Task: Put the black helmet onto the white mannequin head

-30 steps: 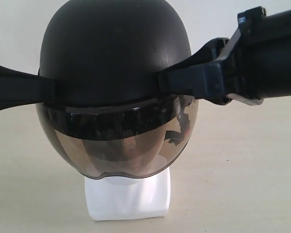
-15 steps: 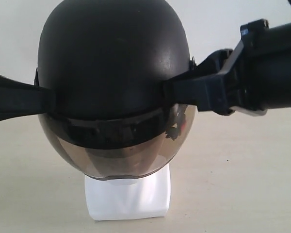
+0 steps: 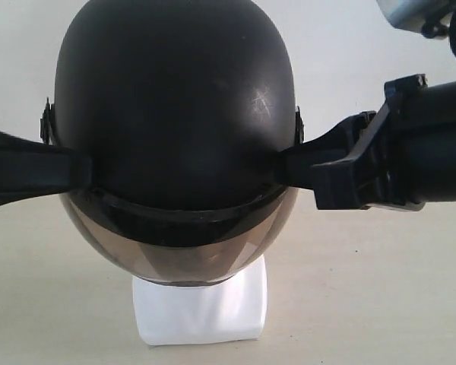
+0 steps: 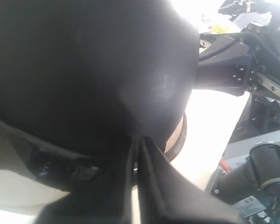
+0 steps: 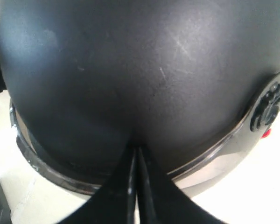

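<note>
Since the helmet [image 3: 171, 114] has no handle and looks too wide for one gripper to span, it's carried by squeeze: one arm pushes in on each side of the shell, so it hangs btwn them over the head [image 3: 201, 313]. Of the head only the white neck and base show, under the visor [image 3: 175, 255]. Face and crown are hidden, so can't tell if the helmet is seated on the head or just hovering over it. My guess: nearly down, not let go yet, as both arms are pressed on. The helmet is approx centred over the head.

Left gripper [image 4: 136, 140]: jaws together, only a hairline slit btwn the two fingers, nothing in them. The joined tip butts against the shell on the left side of the head, just above the visor band.

Right gripper [image 5: 136, 147]: same, jaws together w/ a thin slit, empty, tip pushed into the shell on the opposite side of the head, near the round visor pivot [image 5: 269, 108].

So neither pinches the helmet. The hold is pure side pressure, w/ risk of slip if one arm eases off first. The head's base rests on the table [image 3: 365, 289].
</note>
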Tool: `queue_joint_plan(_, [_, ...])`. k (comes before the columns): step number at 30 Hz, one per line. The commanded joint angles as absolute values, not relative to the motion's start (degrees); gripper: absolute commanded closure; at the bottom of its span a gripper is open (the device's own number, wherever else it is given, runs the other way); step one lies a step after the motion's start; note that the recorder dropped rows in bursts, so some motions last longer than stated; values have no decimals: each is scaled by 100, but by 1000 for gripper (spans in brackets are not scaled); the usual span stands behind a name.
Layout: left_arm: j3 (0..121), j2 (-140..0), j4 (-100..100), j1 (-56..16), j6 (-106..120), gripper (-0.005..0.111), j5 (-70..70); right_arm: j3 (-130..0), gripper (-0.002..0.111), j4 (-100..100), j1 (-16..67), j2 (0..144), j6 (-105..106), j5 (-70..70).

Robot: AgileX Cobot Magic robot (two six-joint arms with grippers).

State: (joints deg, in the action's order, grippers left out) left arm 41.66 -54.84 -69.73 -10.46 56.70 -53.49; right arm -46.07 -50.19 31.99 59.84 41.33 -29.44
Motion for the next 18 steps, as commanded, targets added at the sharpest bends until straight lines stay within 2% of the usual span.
queue_joint_plan(1, [3823, -5529, -6526, -1061, 5732, 102, -5040, -4446, 109, -4734, 3192, 6197, 4143, -3023])
queue_joint_plan(13, [3795, -5529, -6527, -1061, 5749, 102, -5031, -4381, 109, -4782, 3192, 6209, 4143, -3032])
queue_joint_plan(18, [3795, -5344, -7236, -1061, 5959, 102, -5274, -4182, 109, -4850, 3192, 6259, 4224, -3018])
